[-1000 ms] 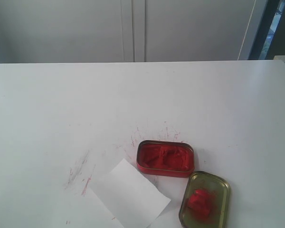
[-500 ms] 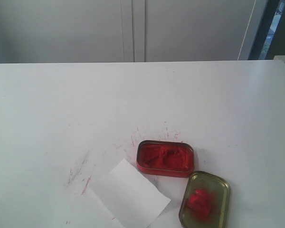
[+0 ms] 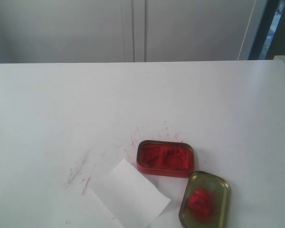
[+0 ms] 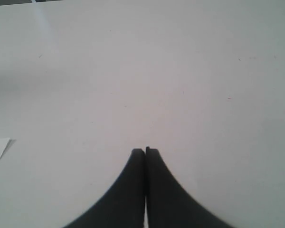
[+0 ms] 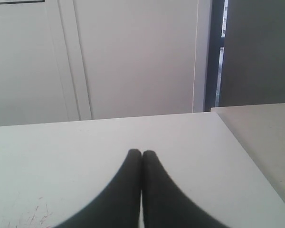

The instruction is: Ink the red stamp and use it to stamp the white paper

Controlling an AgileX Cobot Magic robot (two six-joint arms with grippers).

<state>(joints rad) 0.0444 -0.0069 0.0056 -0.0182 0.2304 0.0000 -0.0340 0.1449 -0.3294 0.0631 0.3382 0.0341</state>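
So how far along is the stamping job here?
Done: only setup. The ink tin stands open, its gold lid beside it. In hand: nothing; the left gripper and right gripper both have their fingers shut and empty. Left: everything. The white paper shows no print, and I cannot pick out the red stamp; a red blob in the lid may be ink.

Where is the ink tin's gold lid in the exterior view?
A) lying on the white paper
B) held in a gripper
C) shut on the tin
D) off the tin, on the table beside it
D: the gold lid lies on the table beside the open red ink tin, not on the white paper.
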